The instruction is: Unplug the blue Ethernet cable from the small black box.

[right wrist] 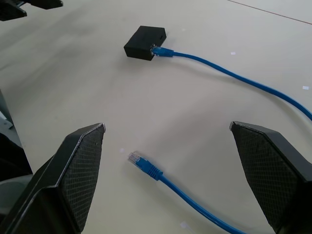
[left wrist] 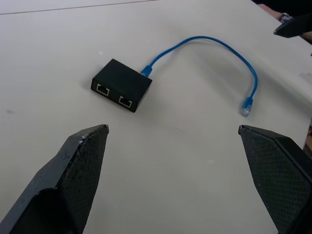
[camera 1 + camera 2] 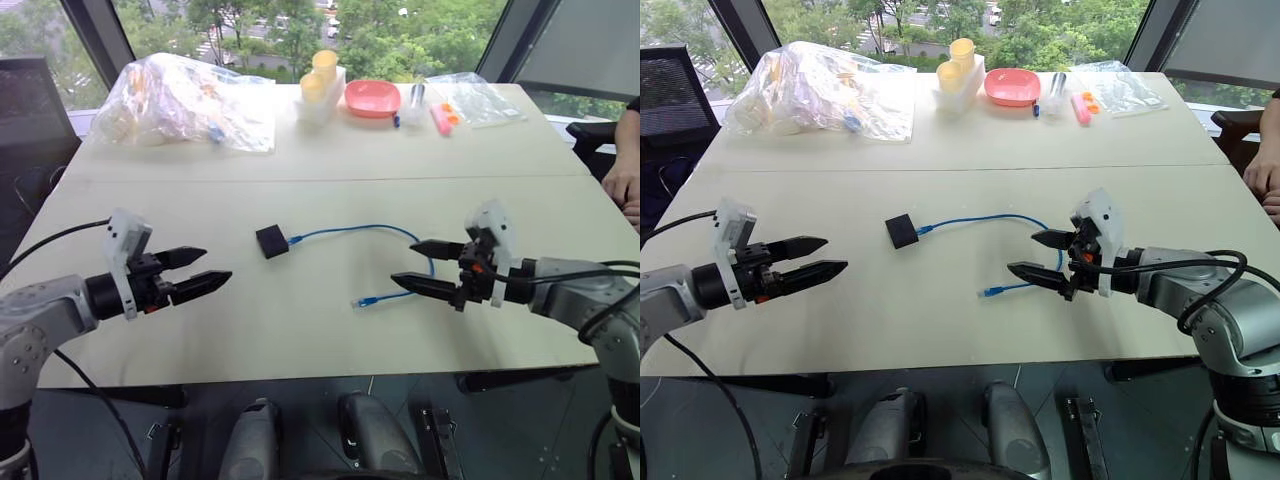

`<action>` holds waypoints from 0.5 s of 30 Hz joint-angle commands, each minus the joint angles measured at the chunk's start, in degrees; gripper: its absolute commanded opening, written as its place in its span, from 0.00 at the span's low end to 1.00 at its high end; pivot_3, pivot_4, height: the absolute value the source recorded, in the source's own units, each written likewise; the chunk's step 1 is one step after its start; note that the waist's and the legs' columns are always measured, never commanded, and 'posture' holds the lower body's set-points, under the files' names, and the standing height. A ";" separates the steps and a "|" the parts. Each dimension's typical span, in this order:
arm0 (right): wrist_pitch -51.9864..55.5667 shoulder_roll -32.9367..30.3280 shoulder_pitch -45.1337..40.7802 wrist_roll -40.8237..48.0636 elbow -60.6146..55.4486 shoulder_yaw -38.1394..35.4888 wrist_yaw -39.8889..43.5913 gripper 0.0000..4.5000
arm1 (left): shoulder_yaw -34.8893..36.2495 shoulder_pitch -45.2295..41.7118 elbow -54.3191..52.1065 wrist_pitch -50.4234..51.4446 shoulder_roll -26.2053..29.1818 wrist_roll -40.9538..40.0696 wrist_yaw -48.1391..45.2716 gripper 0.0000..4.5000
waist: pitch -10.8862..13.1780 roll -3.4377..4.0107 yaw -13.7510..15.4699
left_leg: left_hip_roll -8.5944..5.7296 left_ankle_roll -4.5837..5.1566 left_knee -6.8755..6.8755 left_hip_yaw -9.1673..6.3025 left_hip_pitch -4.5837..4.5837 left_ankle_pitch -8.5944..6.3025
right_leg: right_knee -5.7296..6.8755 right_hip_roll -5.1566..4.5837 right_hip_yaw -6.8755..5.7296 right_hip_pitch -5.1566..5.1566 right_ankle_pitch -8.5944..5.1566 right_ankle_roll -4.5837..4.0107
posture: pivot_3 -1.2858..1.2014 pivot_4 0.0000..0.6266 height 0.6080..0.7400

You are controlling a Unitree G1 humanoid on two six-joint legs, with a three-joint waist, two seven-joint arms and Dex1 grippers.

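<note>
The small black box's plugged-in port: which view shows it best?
Right wrist view: the blue Ethernet cable visibly enters the small black box. Left wrist view shows two empty ports opposite; the eye views show the box small.

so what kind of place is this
Probably an office or lab meeting room on an upper floor: pale tables pushed together, big windows over treetops, and a black chair.

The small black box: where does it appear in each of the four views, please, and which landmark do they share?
Left eye view: small black box, centre of the table.
Right eye view: left of centre.
Left wrist view: upper left, two empty ports facing the camera.
Right wrist view: near the top.
Shared landmark: the blue Ethernet cable, plugged into the box.
</note>
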 commanded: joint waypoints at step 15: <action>-2.04 1.00 -0.65 -0.81 -1.57 1.07 -0.76 0.96 | -1.62 -1.78 1.66 -3.04 -0.24 2.39 -0.99 0.99 | 0.00 0.00 -0.04 | 0.02 0.00 0.00 0.00 0.00 0.00 | 0.00 0.00 0.00 0.00 0.00 0.00 | 0.52 0.24 1.00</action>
